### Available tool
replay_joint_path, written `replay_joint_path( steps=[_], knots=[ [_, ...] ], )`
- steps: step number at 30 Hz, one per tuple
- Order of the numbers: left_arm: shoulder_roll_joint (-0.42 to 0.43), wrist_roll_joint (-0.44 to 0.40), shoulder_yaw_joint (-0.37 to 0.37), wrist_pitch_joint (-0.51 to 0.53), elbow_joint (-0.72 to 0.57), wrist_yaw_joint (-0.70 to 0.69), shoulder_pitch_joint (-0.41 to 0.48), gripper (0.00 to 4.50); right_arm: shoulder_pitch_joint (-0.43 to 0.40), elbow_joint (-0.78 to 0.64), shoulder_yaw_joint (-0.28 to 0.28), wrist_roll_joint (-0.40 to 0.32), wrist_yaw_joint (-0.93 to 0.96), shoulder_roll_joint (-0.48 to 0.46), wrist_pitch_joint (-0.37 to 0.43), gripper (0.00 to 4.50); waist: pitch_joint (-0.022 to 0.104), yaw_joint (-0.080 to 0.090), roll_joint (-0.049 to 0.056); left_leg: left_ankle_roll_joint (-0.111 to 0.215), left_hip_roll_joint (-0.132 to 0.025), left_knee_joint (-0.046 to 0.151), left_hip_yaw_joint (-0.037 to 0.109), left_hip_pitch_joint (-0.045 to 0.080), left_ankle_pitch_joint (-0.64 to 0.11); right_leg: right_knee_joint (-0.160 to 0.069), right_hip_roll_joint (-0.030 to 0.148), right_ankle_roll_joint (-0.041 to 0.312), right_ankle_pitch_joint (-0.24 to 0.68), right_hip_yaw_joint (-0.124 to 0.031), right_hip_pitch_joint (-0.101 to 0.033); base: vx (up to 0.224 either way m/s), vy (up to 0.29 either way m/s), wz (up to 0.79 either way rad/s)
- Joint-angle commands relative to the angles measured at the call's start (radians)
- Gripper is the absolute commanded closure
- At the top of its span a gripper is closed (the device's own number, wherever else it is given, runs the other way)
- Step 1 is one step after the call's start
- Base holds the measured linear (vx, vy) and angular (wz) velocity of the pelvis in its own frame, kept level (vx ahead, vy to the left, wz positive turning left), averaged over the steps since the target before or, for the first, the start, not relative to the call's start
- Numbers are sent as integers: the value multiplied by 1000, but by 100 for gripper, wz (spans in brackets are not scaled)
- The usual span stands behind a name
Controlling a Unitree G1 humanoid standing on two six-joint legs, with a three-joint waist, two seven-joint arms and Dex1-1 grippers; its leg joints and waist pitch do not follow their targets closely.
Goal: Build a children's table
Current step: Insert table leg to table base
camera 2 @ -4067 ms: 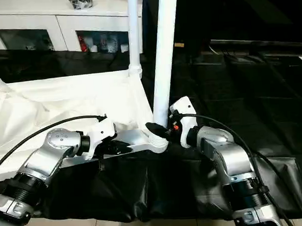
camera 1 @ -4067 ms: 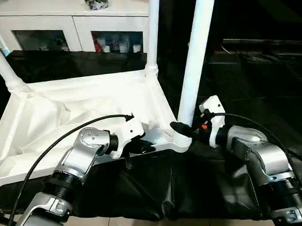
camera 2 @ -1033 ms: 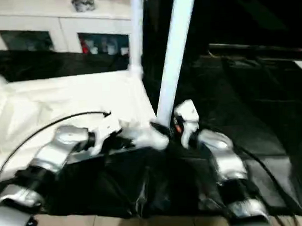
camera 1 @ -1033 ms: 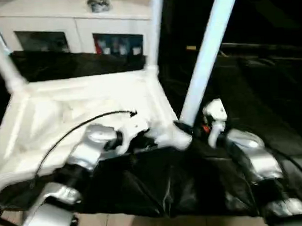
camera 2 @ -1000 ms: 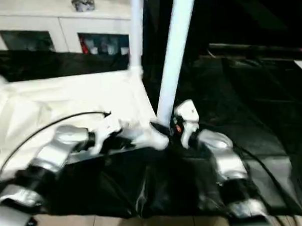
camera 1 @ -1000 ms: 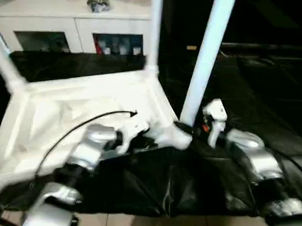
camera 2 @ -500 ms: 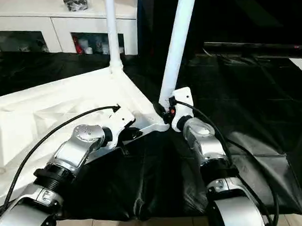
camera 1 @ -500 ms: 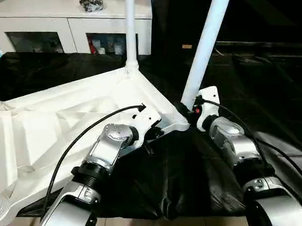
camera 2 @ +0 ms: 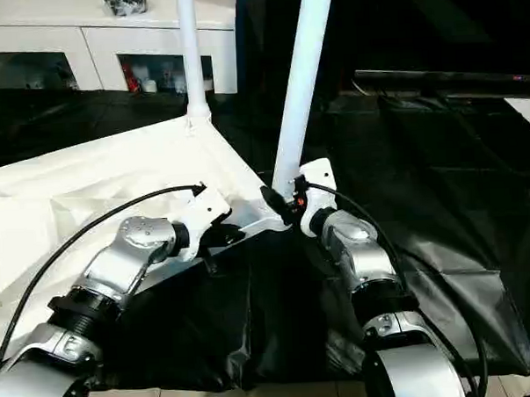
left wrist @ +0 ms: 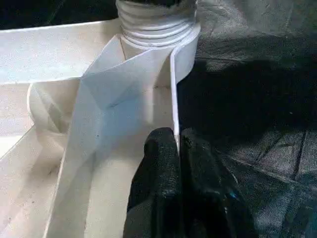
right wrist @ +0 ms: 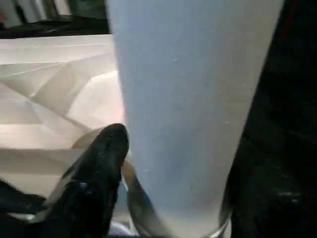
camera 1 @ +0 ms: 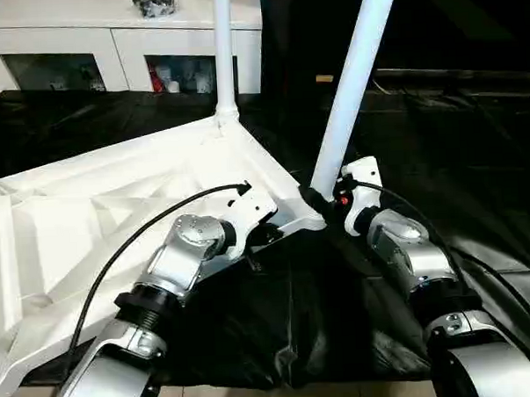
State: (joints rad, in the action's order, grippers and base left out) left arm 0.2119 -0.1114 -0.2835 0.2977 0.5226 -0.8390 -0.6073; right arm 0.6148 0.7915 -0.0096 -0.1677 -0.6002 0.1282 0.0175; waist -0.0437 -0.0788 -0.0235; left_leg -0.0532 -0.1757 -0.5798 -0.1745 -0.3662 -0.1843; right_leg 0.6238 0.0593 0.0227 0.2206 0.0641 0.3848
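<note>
The children's table (camera 1: 116, 214) lies upside down on the black-covered tabletop (camera 1: 475, 172), ribbed underside up, and everything here is placed from its near corner socket (camera 1: 311, 216). The near leg (camera 1: 348, 81) stands in that socket, leaning a little away from the far leg (camera 1: 222, 51), which rises from the next corner behind it. A white cabinet (camera 1: 82, 39) stands beyond the tabletop.

The left gripper (left wrist: 177, 148) has its jaws pressed together on the thin raised rim just beside the socket, steadying the top. The right gripper (camera 1: 322, 200) sits at the foot of the near leg; one black finger (right wrist: 106, 148) lies beside the tube, and the jaws are opening.

Earlier the whole top swung round on the tabletop, the leg staying seated. By my reading the leg is in, and the right gripper may be about to let go.
</note>
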Motion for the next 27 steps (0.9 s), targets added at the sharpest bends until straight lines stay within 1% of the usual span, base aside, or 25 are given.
replay_joint_path(
  steps=[1, 2, 3, 4, 5, 6, 7, 8, 9, 10, 11, 12, 13, 14, 15, 16, 17, 18, 19, 20, 22, 25, 26, 27],
  knots=[
    [-9, 44, -20, -61, -65, -53, -6, 450, -38, 8, 78, 1, -91, -23, 32, 133, 49, -6, -2, 50, -65, 71, 22, 5, -163, -83, 104, 217, 113, -59, -44, 0, 0, 0],
    [0, 52, -22, -65, -72, -76, 0, 450, -48, -14, 84, -6, -126, -11, 31, 133, 49, -7, -1, 59, -65, 69, 20, 7, -149, -82, 101, 224, 83, -58, -43, 0, 0, 0],
    [9, 61, -23, -67, -80, -100, 5, 450, -54, -28, 86, -5, -147, -2, 28, 133, 50, -8, 0, 63, -65, 68, 19, 7, -145, -81, 102, 227, 72, -59, -44, 0, 0, 0],
    [14, 67, -23, -68, -86, -116, 8, 450, -58, -35, 87, -4, -159, 4, 27, 133, 50, -9, -1, 67, -65, 69, 20, 5, -137, -78, 102, 231, 56, -58, -46, 0, 0, 0],
    [14, 67, -23, -68, -86, -116, 8, 450, -58, -35, 87, -4, -159, 4, 27, 133, 50, -9, 0, 68, -65, 68, 19, 7, -136, -78, 101, 234, 53, -58, -44, 0, 0, 0],
    [31, 75, -30, -82, -97, -157, 16, 450, -71, -58, 94, -3, -202, 23, 27, 133, 51, -11, 5, 67, -66, 69, 20, 9, -139, -78, 101, 239, 52, -57, -43, 0, 0, 0],
    [38, 76, -33, -88, -99, -173, 18, 450, -77, -67, 95, -3, -224, 30, 27, 133, 50, -11, 4, 67, -67, 69, 20, 9, -138, -78, 100, 239, 49, -57, -44, 0, 0, 0],
    [44, 79, -35, -95, -100, -187, 20, 450, -82, -77, 98, -6, -242, 38, 29, 133, 52, -13, 3, 69, -68, 68, 20, 9, -127, -74, 100, 241, 23, -57, -46, 0, 0, 0],
    [51, 82, -38, -106, -102, -206, 23, 450, -89, -89, 101, -9, -268, 48, 33, 133, 53, -15, 4, 74, -68, 66, 18, 12, -122, -73, 99, 247, 2, -57, -45, 0, 0, 0],
    [63, 90, -39, -115, -105, -236, 27, 450, -103, -116, 108, -18, -323, 68, 44, 133, 53, -15, 5, 80, -67, 66, 18, 9, -115, -71, 99, 252, -16, -56, -47, 0, 0, 0],
    [66, 92, -39, -116, -106, -243, 28, 450, -106, -123, 110, -20, -336, 72, 47, 133, 53, -16, 5, 82, -67, 66, 18, 10, -115, -71, 99, 252, -20, -56, -48, 0, 0, 0],
    [70, 94, -40, -122, -106, -255, 28, 450, -111, -133, 115, -23, -357, 80, 53, 133, 52, -17, 8, 86, -69, 67, 18, 11, -121, -71, 99, 253, -20, -56, -46, 0, 0, 0],
    [81, 97, -44, -132, -105, -280, 29, 450, -122, -156, 131, -21, -393, 101, 62, 133, 52, -17, 8, 86, -68, 66, 18, 10, -123, -71, 99, 253, -18, -55, -47, 0, 0, 0],
    [82, 98, -44, -133, -105, -282, 29, 450, -123, -158, 132, -21, -397, 103, 63, 133, 53, -22, 6, 84, -69, 66, 18, 11, -119, -70, 99, 251, -21, -55, -49, 0, 0, 0],
    [88, 99, -46, -140, -104, -296, 30, 450, -129, -169, 140, -19, -415, 115, 68, 133, 53, -22, 6, 84, -69, 66, 18, 11, -119, -70, 99, 251, -21, -55, -49, 0, 0, 0],
    [110, 107, -54, -154, -101, -349, 30, 450, -148, -200, 168, -13, -481, 155, 75, 133, 52, -25, 8, 81, -69, 66, 18, 10, -125, -72, 100, 250, -6, -54, -50, 0, 0, 0],
    [116, 111, -56, -160, -99, -367, 30, 450, -155, -211, 176, -10, -504, 169, 76, 133, 52, -28, 8, 80, -69, 65, 17, 11, -128, -73, 98, 247, -2, -53, -51, 0, 0, 0],
    [122, 117, -57, -165, -98, -390, 29, 450, -162, -221, 185, -6, -526, 183, 74, 133, 53, -32, 11, 82, -69, 63, 16, 11, -123, -70, 99, 248, -11, -54, -49, 0, 0, 0],
    [124, 122, -58, -168, -98, -402, 29, 450, -166, -227, 189, -4, -537, 189, 73, 133, 54, -35, 12, 82, -70, 64, 16, 12, -120, -70, 98, 248, -18, -53, -49, 0, 0, 0],
    [128, 123, -60, -172, -98, -416, 28, 450, -171, -235, 194, -3, -551, 197, 73, 133, 55, -37, 10, 83, -71, 62, 15, 12, -115, -67, 97, 253, -35, -53, -47, 0, 0, 0],
    [137, 125, -66, -174, -98, -446, 27, 450, -185, -258, 206, -3, -587, 215, 78, 133, 54, -39, 12, 81, -70, 63, 17, 10, -122, -67, 99, 255, -29, -52, -49, 0, 0, 0],
    [143, 127, -71, -174, -98, -471, 26, 450, -200, -288, 216, -3, -617, 232, 88, 133, 54, -43, 14, 77, -71, 63, 17, 11, -127, -68, 99, 253, -21, -52, -50, 0, 0, 0],
    [145, 127, -73, -176, -97, -476, 25, 450, -202, -294, 217, -3, -619, 234, 91, 158, 55, -44, 13, 77, -71, 63, 17, 12, -126, -67, 98, 256, -28, -52, -49, 0, 0, 0],
    [145, 127, -74, -177, -96, -478, 25, 450, -204, -297, 217, -3, -618, 235, 93, 158, 55, -44, 13, 75, -71, 62, 18, 11, -124, -67, 98, 258, -32, -52, -49, 0, 0, 0]
  ],
)
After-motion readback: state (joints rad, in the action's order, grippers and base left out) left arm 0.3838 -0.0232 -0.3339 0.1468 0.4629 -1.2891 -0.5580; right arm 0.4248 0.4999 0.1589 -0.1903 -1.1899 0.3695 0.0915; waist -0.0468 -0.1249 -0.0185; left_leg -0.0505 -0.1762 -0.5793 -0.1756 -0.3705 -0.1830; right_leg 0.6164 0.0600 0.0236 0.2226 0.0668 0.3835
